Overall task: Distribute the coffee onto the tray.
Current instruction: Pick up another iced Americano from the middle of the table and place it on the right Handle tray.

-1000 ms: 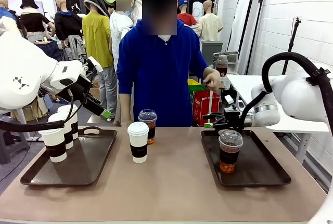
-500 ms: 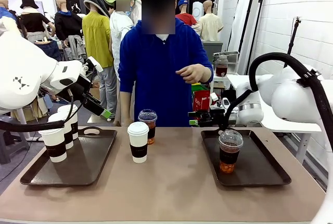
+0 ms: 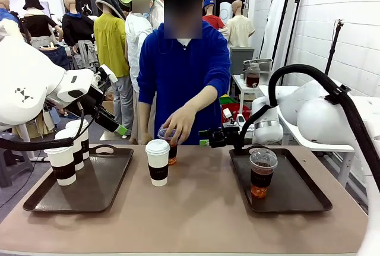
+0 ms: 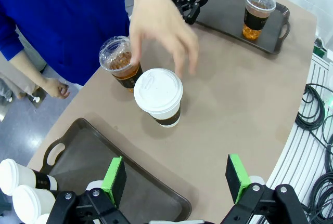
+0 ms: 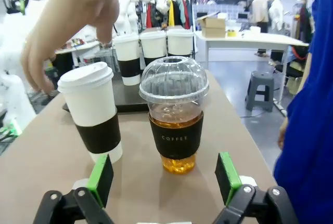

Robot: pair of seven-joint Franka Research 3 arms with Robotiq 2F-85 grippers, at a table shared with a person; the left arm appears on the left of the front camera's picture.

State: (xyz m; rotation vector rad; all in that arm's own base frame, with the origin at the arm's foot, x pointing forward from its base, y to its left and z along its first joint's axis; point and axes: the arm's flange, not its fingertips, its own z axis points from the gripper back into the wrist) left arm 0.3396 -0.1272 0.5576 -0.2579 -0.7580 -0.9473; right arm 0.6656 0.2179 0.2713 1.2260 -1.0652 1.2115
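I have two trays on the table, well apart: the left tray (image 3: 89,193) and the right tray (image 3: 300,199); three lidded cups (image 3: 62,166) stand on the left tray by its far left corner; one dome-lidded cup (image 3: 262,173) stands on the right tray; between the trays a lone lidded cup (image 3: 158,162) stands just before a second dome-lidded cup (image 3: 173,154); the person's hand (image 3: 178,125) is over that one; the right gripper (image 3: 205,140) is just to its right.

Person's hand (image 3: 180,124) over dome-lidded cup (image 3: 173,154) mid-table; right tool (image 3: 204,139) just beside, aimed at it.
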